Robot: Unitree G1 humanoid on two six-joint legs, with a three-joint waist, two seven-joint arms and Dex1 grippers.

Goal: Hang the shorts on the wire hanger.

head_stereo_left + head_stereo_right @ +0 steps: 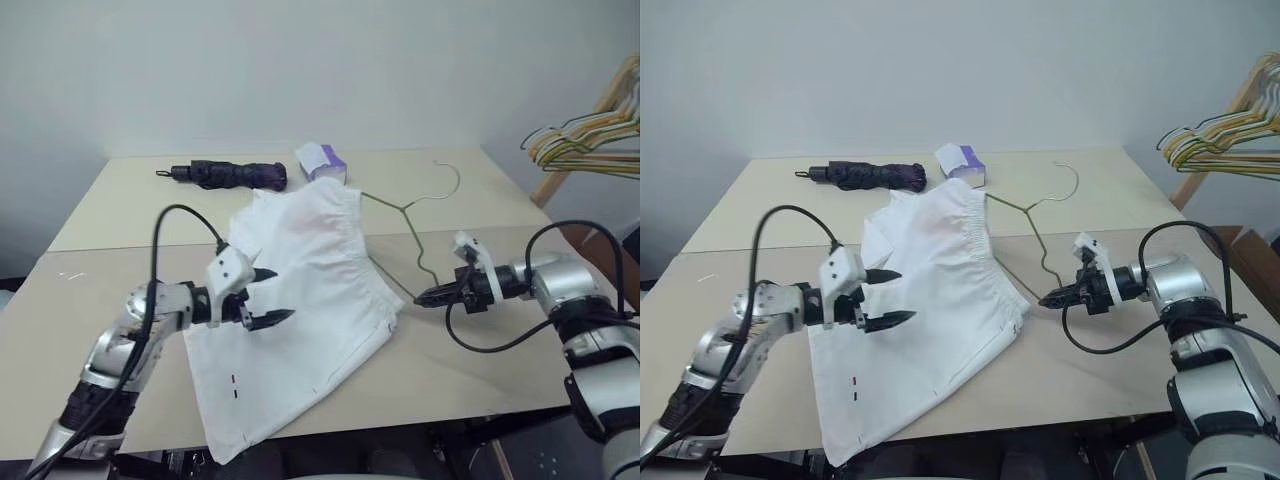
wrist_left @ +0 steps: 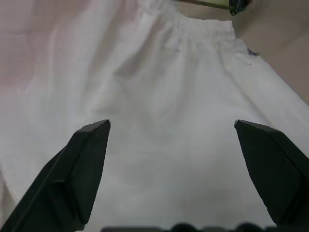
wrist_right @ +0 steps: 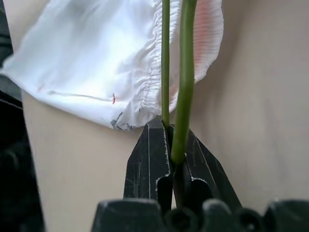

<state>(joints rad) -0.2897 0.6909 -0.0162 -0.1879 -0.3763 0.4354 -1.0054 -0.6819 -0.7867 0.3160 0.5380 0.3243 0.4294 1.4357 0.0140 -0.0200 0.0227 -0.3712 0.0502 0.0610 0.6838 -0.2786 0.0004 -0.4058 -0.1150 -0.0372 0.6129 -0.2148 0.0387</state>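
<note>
The white shorts [image 1: 310, 280] lie spread on the beige table [image 1: 130, 300], waistband toward the far right. The thin wire hanger [image 1: 415, 240] lies beside the waistband with its hook [image 1: 450, 180] pointing away; one side runs in behind the cloth. My right gripper [image 1: 420, 297] is shut on the hanger's lower corner at the shorts' right edge; the right wrist view shows the wire [image 3: 183, 87] pinched between the fingers, next to the gathered waistband [image 3: 149, 72]. My left gripper [image 1: 283, 294] hovers open just over the shorts' middle, nothing between its fingers [image 2: 82, 174].
A folded dark umbrella [image 1: 230, 175] and a small white-purple tissue box [image 1: 322, 160] lie at the table's far side. Coloured hangers on a wooden rack [image 1: 590, 135] stand off the table's right. A hem of the shorts reaches the front edge.
</note>
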